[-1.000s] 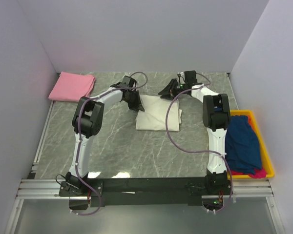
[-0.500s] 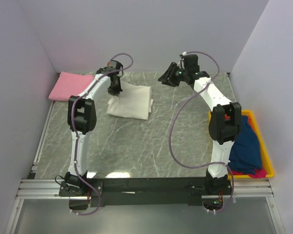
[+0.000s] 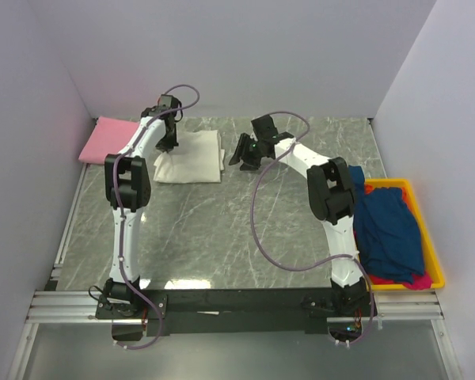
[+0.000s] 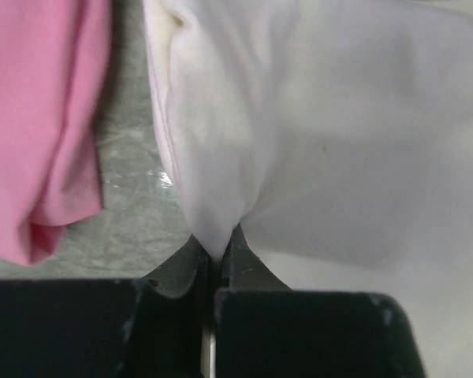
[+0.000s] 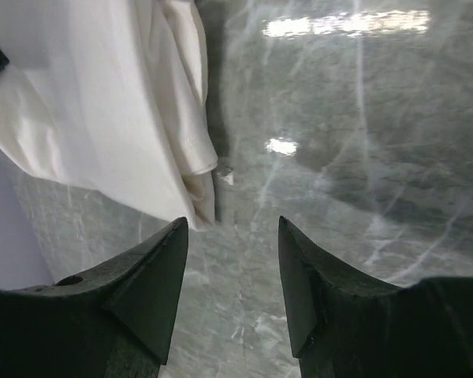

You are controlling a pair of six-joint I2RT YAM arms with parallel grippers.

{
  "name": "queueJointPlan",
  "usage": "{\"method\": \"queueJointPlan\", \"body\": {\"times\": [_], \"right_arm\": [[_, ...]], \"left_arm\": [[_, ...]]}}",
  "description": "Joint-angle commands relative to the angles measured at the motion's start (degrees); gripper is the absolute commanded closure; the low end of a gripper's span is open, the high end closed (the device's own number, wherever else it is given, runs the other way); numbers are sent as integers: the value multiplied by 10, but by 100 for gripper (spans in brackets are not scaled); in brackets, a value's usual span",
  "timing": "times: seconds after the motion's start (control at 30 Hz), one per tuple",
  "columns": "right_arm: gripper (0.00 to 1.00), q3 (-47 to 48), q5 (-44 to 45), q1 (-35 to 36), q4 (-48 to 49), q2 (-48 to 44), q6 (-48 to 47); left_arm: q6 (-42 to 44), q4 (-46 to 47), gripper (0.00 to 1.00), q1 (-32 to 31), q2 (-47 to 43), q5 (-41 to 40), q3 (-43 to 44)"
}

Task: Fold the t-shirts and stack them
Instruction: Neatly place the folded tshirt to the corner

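The folded cream-white t-shirt (image 3: 191, 156) is being held on the table (image 3: 222, 229) at far left, just beside the pink t-shirt (image 3: 107, 139). Its edge is being pinched by the closed left gripper (image 4: 217, 264). The right gripper (image 5: 232, 236) is being held spread, empty, near the cream shirt's right edge.

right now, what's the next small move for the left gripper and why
Probably lift the white shirt left onto the pink shirt. The left gripper is shut on a pinch of its edge, the pink one lies just beside it across a strip of table, and the right gripper is open, off the cloth.
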Motion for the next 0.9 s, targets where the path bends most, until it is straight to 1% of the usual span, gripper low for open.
{"method": "queueJointPlan", "body": {"times": [0.0, 0.13, 0.2, 0.27, 0.33, 0.37, 0.53, 0.67, 0.73, 0.87], "right_arm": [[43, -4, 9, 9, 42, -28, 8], [44, -49, 17, 21, 57, -53, 5], [44, -94, 18, 24, 77, -78, 6], [44, -126, 12, 27, 85, -93, 9], [44, -139, 10, 30, 85, -103, 6], [44, -147, 14, 34, 84, -112, 4], [45, -164, 12, 46, 84, -131, -1], [45, -164, 19, 54, 78, -137, -5], [45, -163, 19, 58, 76, -135, -5], [46, -157, 18, 62, 70, -127, -4]], "left_arm": [[38, 25, 100, 7, -16, -82, 32], [84, 54, 100, 15, -25, -118, 34], [107, 76, 100, 18, -32, -141, 35], [135, 85, 100, 23, -33, -153, 43], [140, 84, 100, 32, -30, -166, 65], [166, 81, 100, 36, -30, -165, 75], [194, 95, 100, 58, -39, -155, 88], [229, 103, 100, 64, -40, -163, 106], [236, 102, 100, 69, -41, -158, 120], [253, 115, 100, 70, -52, -152, 122]]}}
